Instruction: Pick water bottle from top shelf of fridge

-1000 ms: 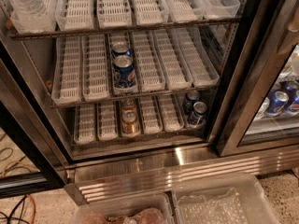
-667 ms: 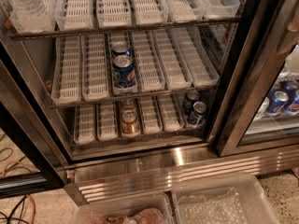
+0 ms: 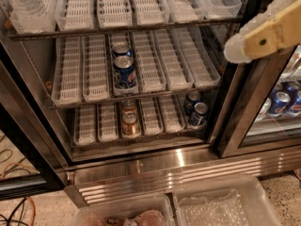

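At the top left corner of the fridge, the water bottle stands in the first white tray of the top shelf. The top of the bottle is cut off by the edge of the picture. It sits close to the left wall. More long white trays run in a row to its right, all the way to the other side of the shelf. The front of the shelves stands open to the room.

The hand comes in from the top right corner. It is cream and white. It hangs out in front of the dark post on the right side of the open part, level with the top shelf rail. It is well apart from the bottle, with the whole row of trays between them. The hand is wide open.

On the middle shelf, two blue cans sit one behind the other in a tray near the middle. On the low shelf, two gold cans sit in one tray, and two dark blue cans stand at the right end. Behind the glass door on the right are more blue cans.

On the floor in front of the fridge are two clear bins. The left one holds something pink. Cords lie on the floor at the left.
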You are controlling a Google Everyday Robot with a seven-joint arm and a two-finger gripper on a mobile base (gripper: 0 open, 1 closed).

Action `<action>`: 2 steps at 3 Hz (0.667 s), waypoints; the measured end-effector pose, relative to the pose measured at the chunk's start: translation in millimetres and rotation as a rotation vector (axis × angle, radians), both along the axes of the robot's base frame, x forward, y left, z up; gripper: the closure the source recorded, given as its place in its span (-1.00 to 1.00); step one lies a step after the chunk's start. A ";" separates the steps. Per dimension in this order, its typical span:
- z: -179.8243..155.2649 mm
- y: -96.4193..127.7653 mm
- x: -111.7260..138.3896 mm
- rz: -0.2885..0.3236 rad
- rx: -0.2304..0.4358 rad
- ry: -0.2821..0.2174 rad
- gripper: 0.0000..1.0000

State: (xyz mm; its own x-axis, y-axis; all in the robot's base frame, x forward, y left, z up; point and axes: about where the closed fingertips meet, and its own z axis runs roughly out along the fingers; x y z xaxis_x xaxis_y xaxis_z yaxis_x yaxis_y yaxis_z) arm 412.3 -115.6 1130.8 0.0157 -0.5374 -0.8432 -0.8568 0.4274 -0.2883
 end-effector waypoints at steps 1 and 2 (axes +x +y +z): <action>0.0 0.0 0.0 0.000 0.000 0.000 -1.00; -0.9 -1.0 1.3 -0.026 0.034 -0.009 -1.00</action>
